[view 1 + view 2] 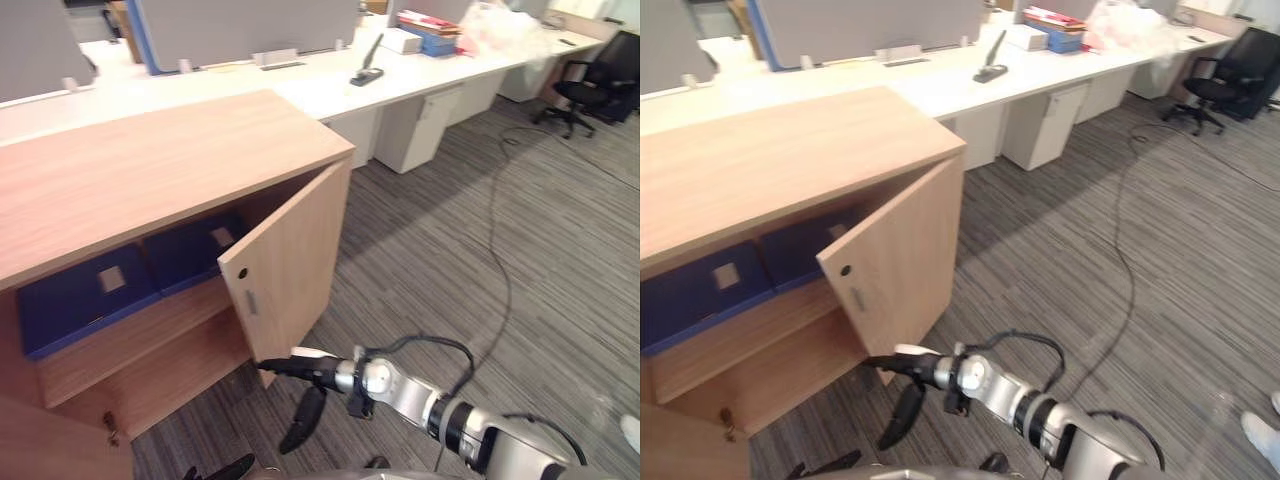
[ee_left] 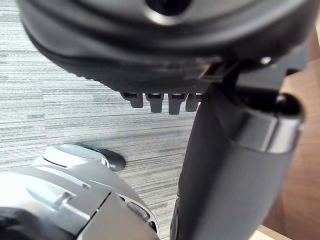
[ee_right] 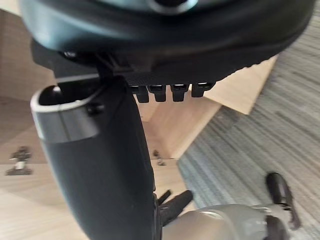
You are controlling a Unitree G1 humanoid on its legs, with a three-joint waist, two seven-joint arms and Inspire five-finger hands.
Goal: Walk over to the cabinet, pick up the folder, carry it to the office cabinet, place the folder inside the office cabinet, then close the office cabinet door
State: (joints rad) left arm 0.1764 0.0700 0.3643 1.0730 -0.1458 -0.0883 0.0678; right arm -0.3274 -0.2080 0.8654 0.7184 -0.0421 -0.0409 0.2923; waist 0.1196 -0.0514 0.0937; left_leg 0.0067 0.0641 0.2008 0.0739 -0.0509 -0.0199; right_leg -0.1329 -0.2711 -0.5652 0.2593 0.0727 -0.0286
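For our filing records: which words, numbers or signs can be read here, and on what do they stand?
None can be read.
The pale labels on the blue folders look blank or too small to tell.
Print on the stack on the desk is too small.

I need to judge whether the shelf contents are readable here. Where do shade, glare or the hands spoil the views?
Left eye view: the blue folders sit in shade under the cabinet top, while the white desk is very bright. Right wrist view: the right hand darkly covers much of the cabinet interior. Left wrist view: the left hand hides most of the carpet.
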